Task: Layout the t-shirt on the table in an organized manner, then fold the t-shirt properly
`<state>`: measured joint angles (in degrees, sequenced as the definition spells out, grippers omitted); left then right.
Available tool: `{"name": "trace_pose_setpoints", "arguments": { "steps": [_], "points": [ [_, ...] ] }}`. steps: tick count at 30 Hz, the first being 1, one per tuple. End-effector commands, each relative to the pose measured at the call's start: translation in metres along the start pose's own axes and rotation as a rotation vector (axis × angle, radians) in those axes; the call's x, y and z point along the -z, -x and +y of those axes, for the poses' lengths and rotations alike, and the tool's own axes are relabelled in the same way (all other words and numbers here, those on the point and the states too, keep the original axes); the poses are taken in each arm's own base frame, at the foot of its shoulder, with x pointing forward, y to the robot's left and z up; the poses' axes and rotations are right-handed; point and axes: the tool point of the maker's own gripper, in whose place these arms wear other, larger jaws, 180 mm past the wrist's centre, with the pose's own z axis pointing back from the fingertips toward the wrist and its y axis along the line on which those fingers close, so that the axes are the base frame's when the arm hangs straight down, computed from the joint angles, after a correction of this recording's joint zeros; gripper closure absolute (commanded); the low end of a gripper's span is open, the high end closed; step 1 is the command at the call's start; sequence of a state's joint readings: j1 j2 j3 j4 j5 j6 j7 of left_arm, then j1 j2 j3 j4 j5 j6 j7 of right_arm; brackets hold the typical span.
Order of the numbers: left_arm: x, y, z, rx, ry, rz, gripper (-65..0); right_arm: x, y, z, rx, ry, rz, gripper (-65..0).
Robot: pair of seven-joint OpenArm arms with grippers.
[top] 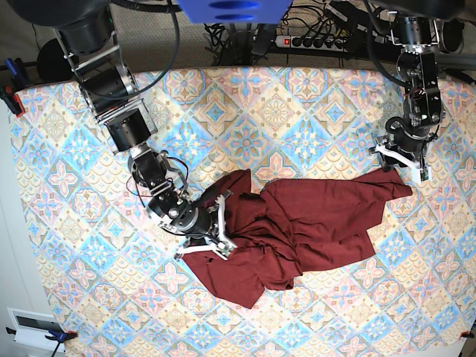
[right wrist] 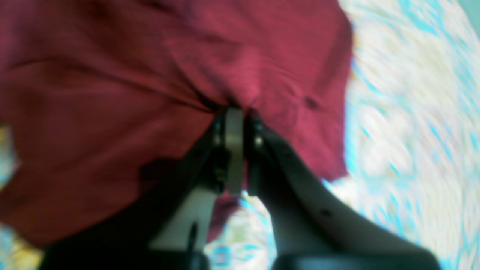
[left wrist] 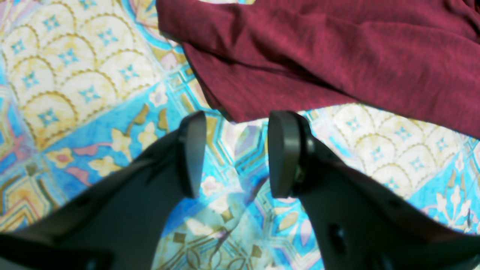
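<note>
Overhead, we see the table [top: 312,97] filling nearly the whole base view, its cloth a grid of blue, pink and cream diamond medallions. Behind its far edge runs a power strip [top: 316,41] among dark cables, and clamps [top: 11,97] hold the cloth at the left edge.

Our t-shirt [top: 297,223], plain dark maroon knit, lies crumpled a little toward the near edge of the table's middle, wrinkled and folded over itself, one corner stretched out toward the right edge. Bare patterned cloth lies open on all sides of it, widest toward the far edge and the near corners.

Our right gripper [right wrist: 234,112] sits at the shirt's left part, jaws clenched together with the maroon fabric bunched and puckered at their tips, so it is grasping the t-shirt. Our left gripper [left wrist: 237,150] hovers at the shirt's stretched corner near the right edge, jaws spread apart with only tablecloth between them, the fabric's edge just beyond the fingertips [left wrist: 283,150].
</note>
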<state>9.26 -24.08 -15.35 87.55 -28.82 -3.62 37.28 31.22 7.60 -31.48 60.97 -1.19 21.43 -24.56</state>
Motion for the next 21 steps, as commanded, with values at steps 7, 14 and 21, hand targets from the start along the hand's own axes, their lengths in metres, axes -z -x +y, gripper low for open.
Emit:
{"name": "trace_pose_setpoints", "arguments": {
  "steps": [7,14,21],
  "points": [
    [-0.004,-0.019,0.003,0.016,-0.003,-0.051,-27.0,-0.040,-0.087,0.004,-0.078,0.044,-0.210,0.0],
    [-0.004,-0.018,0.004,0.016,-0.005,-0.049,-27.0,-0.076,-0.063,0.055,0.019,0.013,-0.238,0.0],
    [-0.004,-0.018,0.004,0.016,-0.005,-0.049,-27.0,-0.119,-0.053,0.100,0.078,-0.016,-0.291,0.0]
  ]
}}
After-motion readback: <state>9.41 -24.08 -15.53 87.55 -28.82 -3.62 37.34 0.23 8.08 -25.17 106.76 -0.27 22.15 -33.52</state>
